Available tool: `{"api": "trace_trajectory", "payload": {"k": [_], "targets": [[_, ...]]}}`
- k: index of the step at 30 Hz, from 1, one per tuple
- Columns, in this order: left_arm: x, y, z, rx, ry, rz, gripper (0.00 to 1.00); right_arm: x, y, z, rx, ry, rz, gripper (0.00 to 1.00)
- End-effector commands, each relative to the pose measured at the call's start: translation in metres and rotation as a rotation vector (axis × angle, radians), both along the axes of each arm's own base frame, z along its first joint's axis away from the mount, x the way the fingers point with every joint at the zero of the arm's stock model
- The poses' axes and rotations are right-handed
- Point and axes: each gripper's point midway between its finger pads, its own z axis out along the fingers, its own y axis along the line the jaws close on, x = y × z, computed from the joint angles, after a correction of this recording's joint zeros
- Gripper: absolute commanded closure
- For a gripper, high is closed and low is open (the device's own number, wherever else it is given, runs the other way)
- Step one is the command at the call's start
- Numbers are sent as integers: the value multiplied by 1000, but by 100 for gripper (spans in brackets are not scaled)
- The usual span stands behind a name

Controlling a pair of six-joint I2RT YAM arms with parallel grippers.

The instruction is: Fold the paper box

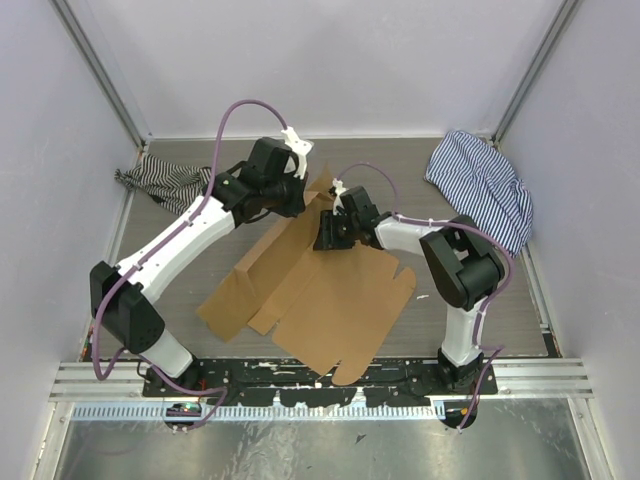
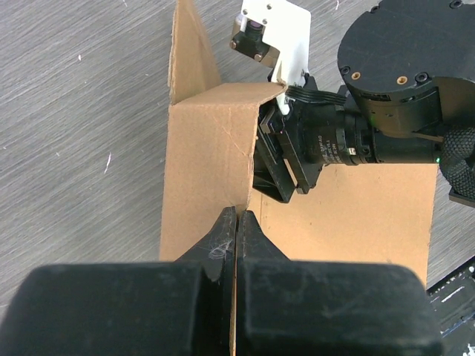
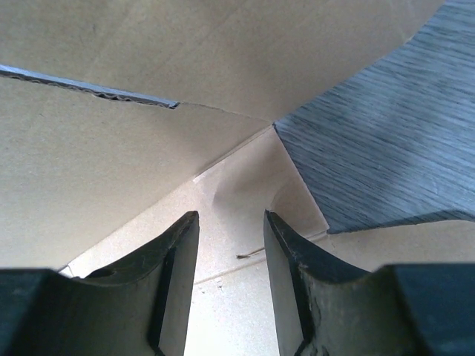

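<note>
The paper box [image 1: 340, 300] is a brown cardboard sheet lying partly flat on the grey table, with one side wall raised along its left side. My left gripper [image 1: 298, 200] is shut on the top edge of that raised wall [image 2: 204, 170]; a thin strip of cardboard shows between its closed fingers [image 2: 236, 216]. My right gripper [image 1: 322, 236] is open just inside the raised wall, low over the box floor. In the right wrist view its fingers [image 3: 230, 222] stand apart above the bare cardboard [image 3: 111, 163] near a corner crease, holding nothing. It also shows in the left wrist view [image 2: 286, 167].
A striped cloth [image 1: 165, 180] lies at the back left and another striped cloth [image 1: 480, 185] at the back right. White enclosure walls stand on three sides. A metal rail [image 1: 300, 372] runs along the near edge by the arm bases.
</note>
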Motion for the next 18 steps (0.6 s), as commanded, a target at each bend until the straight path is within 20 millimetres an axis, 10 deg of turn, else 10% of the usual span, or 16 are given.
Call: {"api": "trace_trajectory", "payload": {"k": [1,11,18], "targets": [[-13,10,-2,19,34,12,100,-2,-21,-7,-90,-6,-79,53],[-7,23,9,67,-9,51,100,5,-40,110,-68,-239,-135,49],[-6,23,10,68,-5,66,100,-60,-26,137,-67,-356,-15,49]]}}
